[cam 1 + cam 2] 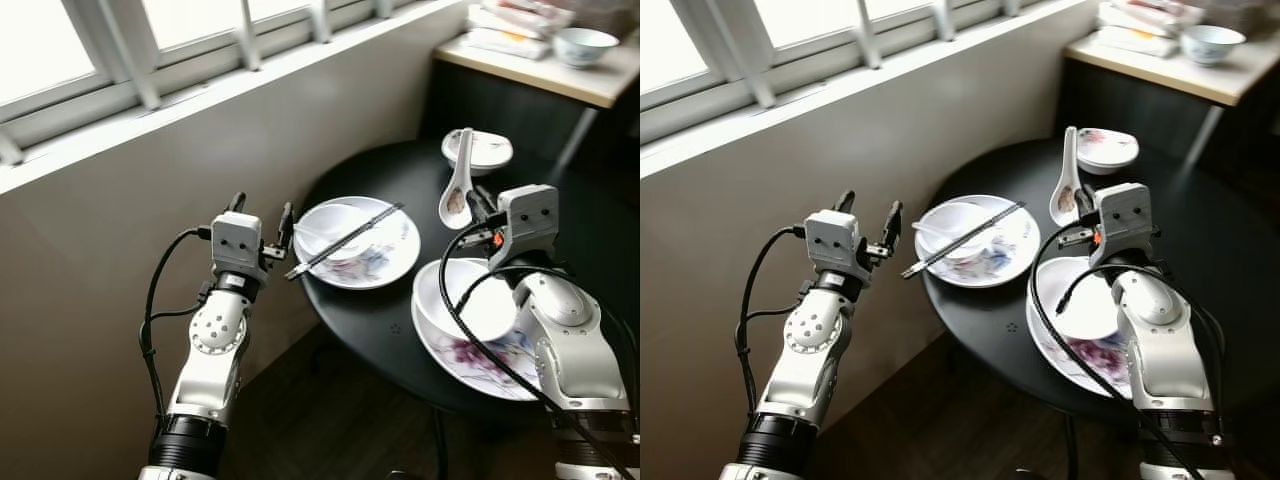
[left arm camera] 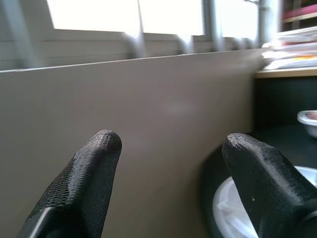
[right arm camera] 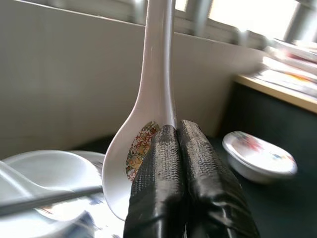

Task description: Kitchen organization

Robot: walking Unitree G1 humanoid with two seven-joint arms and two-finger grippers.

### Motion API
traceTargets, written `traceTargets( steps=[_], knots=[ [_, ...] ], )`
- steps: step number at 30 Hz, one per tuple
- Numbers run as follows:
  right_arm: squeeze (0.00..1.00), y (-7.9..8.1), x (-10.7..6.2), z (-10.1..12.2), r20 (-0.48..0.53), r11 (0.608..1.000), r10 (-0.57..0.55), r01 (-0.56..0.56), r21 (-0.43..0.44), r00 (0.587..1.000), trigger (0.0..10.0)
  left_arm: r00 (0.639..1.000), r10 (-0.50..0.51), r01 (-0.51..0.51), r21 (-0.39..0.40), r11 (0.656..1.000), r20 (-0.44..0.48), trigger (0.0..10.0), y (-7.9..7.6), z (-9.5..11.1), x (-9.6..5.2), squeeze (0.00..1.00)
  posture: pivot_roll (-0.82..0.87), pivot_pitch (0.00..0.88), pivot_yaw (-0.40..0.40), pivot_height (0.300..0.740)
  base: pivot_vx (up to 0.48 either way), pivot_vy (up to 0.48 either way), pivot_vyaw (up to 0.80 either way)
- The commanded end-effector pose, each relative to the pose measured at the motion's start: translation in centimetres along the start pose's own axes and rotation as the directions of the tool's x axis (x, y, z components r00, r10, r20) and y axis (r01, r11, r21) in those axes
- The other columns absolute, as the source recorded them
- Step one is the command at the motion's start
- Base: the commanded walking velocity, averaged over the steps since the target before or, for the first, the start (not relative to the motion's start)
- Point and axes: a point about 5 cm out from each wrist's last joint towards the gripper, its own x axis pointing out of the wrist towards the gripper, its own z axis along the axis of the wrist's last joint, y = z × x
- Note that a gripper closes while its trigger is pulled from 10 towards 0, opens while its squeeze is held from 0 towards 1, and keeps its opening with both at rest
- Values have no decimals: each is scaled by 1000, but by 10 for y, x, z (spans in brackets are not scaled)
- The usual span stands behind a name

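My right gripper (image 1: 474, 204) is shut on a white ceramic spoon (image 1: 458, 185) with a floral print, held handle-up above the round black table (image 1: 380, 320). In the right wrist view the fingers (image 3: 163, 163) pinch the spoon (image 3: 148, 119) at the rim of its bowl. My left gripper (image 1: 262, 212) is open and holds nothing. It hovers just off the table's left edge, beside a floral plate (image 1: 398, 258). That plate carries a small white bowl (image 1: 335, 232) and dark chopsticks (image 1: 345, 241) lying across it.
A large white bowl (image 1: 465, 300) sits on a floral plate (image 1: 470, 362) under my right arm. A small dish (image 1: 480, 150) stands at the table's far side. A wooden side table (image 1: 560, 72) with a bowl (image 1: 585, 45) is behind. The grey wall (image 1: 120, 230) lies left.
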Motion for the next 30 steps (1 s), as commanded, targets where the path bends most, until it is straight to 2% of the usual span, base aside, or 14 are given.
traceTargets(
  steps=[1, 13, 30],
  knots=[
    [0, 11, 2, 11, 68, 1000, 25, -23, -18, 997, 0, 1000, 10, -10, 6, 1000, -8, 10000, 5, -1, 0, 0, -121, 0, 33, 740, 0, 0, 800],
    [0, 35, 0, 11, 122, 994, 109, -106, -28, 986, 0, 1000, 18, -18, 21, 1000, 0, 10000, 5, -1, -2, 0, -112, 0, 27, 740, 0, 0, 800],
    [0, 47, -1, 11, 139, 989, 148, -145, -30, 979, 0, 999, 33, -32, 33, 999, -6, 10000, 7, -2, -2, 0, -109, 0, 24, 740, 0, 0, 800]
  ],
)
